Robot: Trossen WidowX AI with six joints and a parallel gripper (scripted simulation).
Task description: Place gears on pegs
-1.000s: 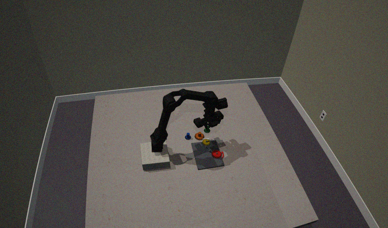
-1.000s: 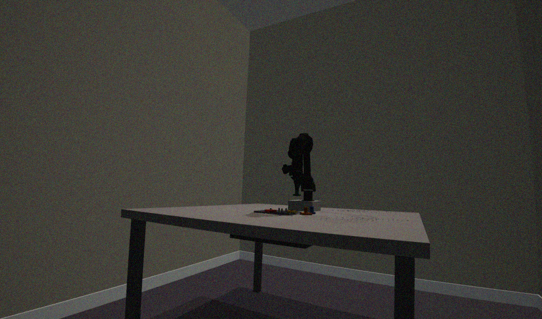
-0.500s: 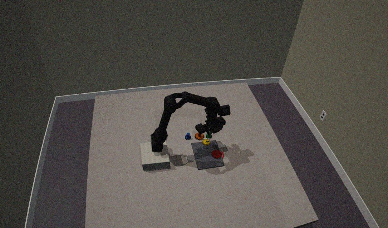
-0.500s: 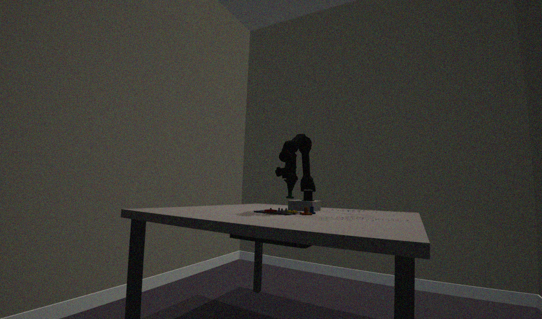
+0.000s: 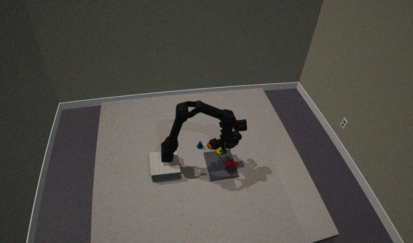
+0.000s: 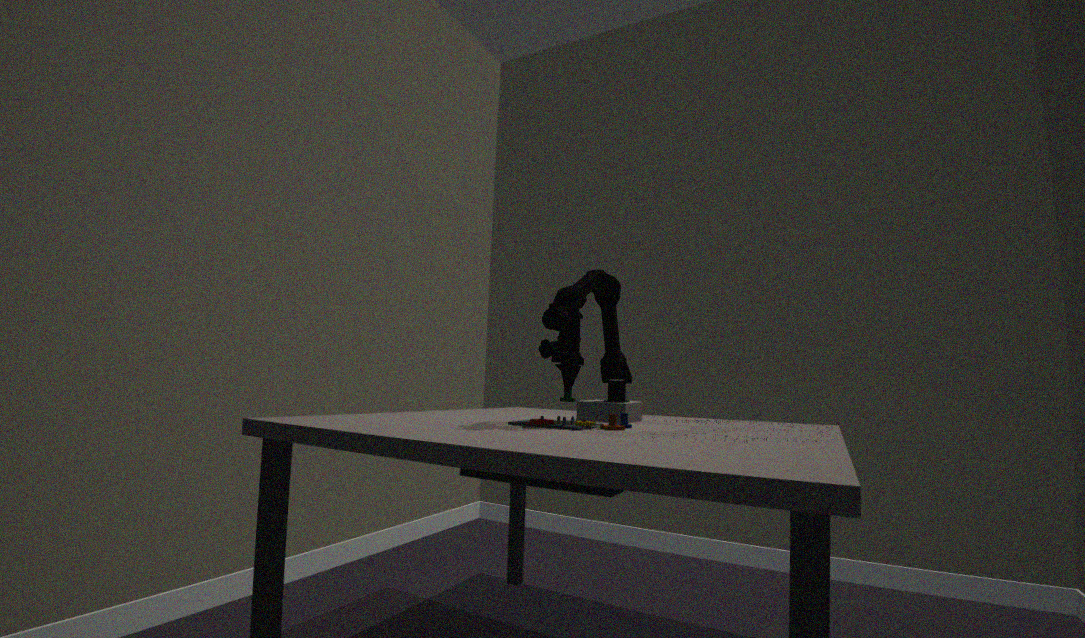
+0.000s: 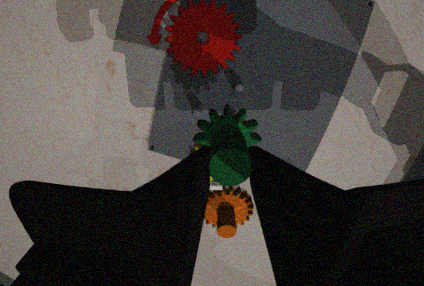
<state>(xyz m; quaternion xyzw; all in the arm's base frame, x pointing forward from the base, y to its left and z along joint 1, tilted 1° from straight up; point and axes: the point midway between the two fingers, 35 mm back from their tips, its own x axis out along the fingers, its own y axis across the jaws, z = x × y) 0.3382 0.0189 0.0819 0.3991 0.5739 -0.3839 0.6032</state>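
My gripper (image 7: 228, 154) (image 6: 568, 395) is shut on the green gear (image 7: 227, 130) (image 5: 224, 150) (image 6: 567, 399) by its knob and holds it in the air above the grey board (image 5: 216, 173) (image 7: 295, 133). The red gear (image 7: 200, 43) (image 5: 230, 164) sits on the board with the red arrow (image 7: 159, 18) beside it. The yellow gear (image 5: 219, 152) is at the board's edge; in the wrist view the green gear and a finger hide most of it. An empty peg (image 7: 239, 88) shows between the red and green gears. Other pegs are in shadow and hard to tell.
An orange gear (image 5: 210, 146) (image 7: 227, 208) stands on the table just beyond the board's yellow-gear side. A blue gear (image 5: 200, 145) stands further along. The arm's pale base block (image 5: 165, 169) is beside the board. The arm's shadow falls across the board.
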